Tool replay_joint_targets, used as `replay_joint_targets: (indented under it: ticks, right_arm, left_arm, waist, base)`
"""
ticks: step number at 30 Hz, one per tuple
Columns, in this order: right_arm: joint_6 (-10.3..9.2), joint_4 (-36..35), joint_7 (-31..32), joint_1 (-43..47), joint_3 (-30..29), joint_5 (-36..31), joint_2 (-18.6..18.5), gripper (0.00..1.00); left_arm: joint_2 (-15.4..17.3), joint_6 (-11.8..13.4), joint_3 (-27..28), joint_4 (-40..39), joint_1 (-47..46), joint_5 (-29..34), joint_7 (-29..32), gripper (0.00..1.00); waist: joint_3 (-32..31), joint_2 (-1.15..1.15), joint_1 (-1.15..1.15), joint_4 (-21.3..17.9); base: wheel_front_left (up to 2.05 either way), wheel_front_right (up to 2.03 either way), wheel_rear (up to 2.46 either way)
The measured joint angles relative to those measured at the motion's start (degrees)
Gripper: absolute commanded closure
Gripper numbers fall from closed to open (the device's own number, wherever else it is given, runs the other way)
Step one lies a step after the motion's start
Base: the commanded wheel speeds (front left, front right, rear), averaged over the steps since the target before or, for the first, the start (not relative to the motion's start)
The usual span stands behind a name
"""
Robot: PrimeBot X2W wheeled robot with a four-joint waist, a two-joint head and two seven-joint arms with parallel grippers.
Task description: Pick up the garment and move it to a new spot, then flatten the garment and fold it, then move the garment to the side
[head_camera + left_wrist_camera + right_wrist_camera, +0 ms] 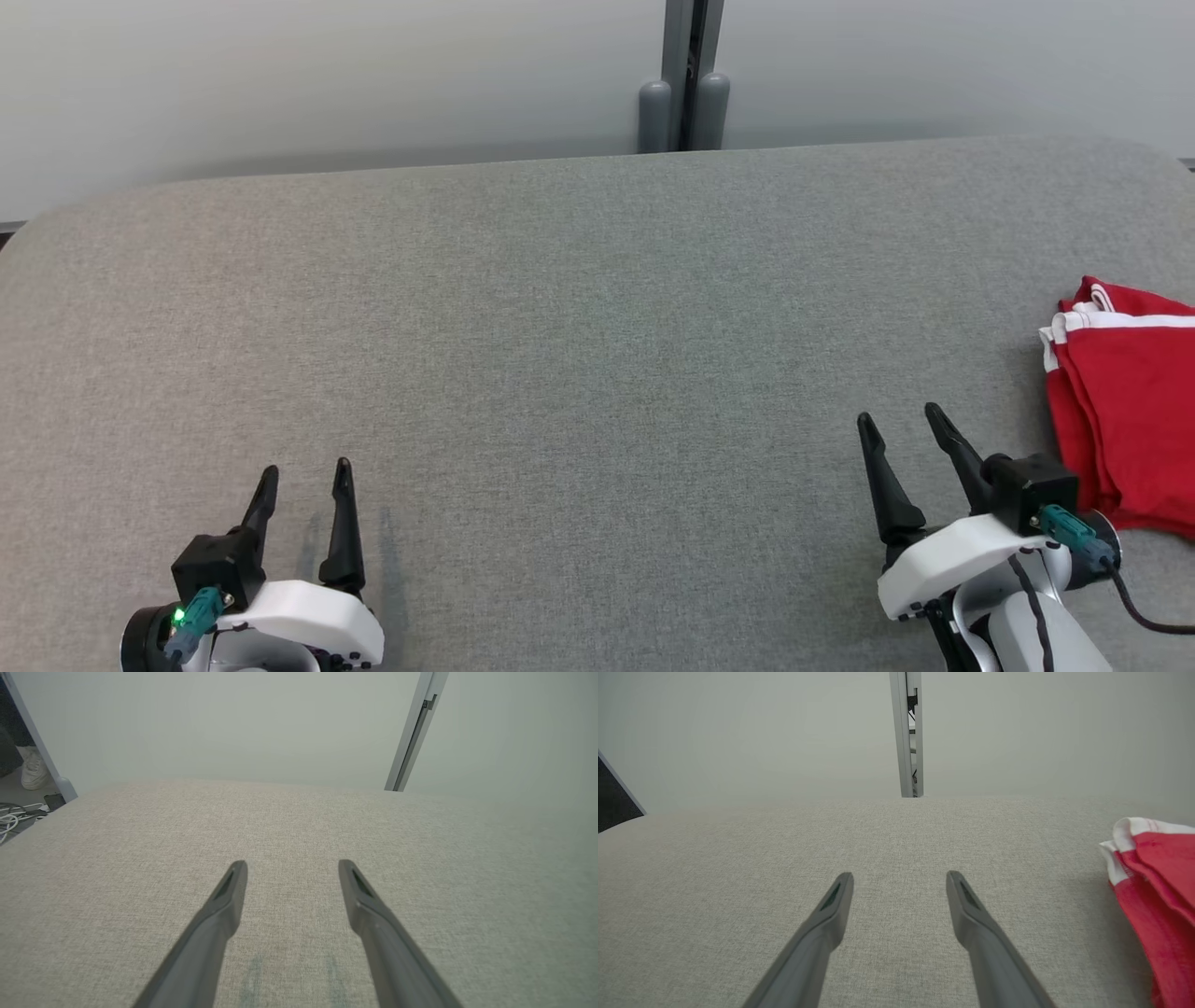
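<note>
The garment (1125, 411) is red cloth with white trim, folded in layers at the right edge of the grey fabric table (579, 355). It also shows at the right side of the right wrist view, as the garment (1157, 896). My right gripper (901, 425) hovers open just left of it, apart from the cloth, with nothing between its fingers; the right gripper (900, 877) shows the same in its own view. Near the table's front left my left gripper (306, 474) stands open and empty, as the left gripper (293, 865) confirms over bare fabric.
A pale wall with a grey vertical post (686, 75) runs behind the table. In the left wrist view, a person's white shoe (32, 767) and loose cables (14, 816) lie on the floor beyond the table's left end.
</note>
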Motion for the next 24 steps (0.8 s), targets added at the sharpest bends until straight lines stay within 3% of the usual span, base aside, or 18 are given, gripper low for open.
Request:
replay_joint_targets:
  ticks: [8, 9, 14, 24]
  right_arm:
    - [0.00, 0.0, 0.0, -0.3, 0.8, 0.9, 0.1, 0.00]
    - [0.01, -0.5, 0.0, -0.3, 0.7, 0.6, 0.2, 1.00]
    - [0.01, 1.2, 0.4, 1.9, 0.9, 1.0, 0.7, 1.00]
    - [0.01, -0.7, 3.2, 2.4, -1.0, 11.6, 0.7, 1.00]
  left_arm:
    - [0.1, -1.2, -0.2, 0.0, -0.1, -1.0, 0.0, 0.00]
    - [0.1, -1.6, -0.2, 0.3, -0.1, -1.4, 0.0, 1.00]
    - [-0.6, -1.7, -0.2, 2.6, 1.1, -1.8, 0.6, 1.00]
    - [-0.6, -2.6, 0.8, 1.4, 1.2, -12.1, 3.5, 1.00]
  waist:
    - [0.4, 0.00, 0.00, -1.1]
    - [0.5, 0.00, 0.00, -1.1]
    - [0.4, 0.00, 0.00, -1.1]
    - [-0.2, 0.00, 0.00, -0.9]
  base:
    - [0.00, 0.00, 0.00]
    - [0.00, 0.00, 0.00]
    - [0.00, 0.00, 0.00]
    - [0.00, 0.00, 0.00]
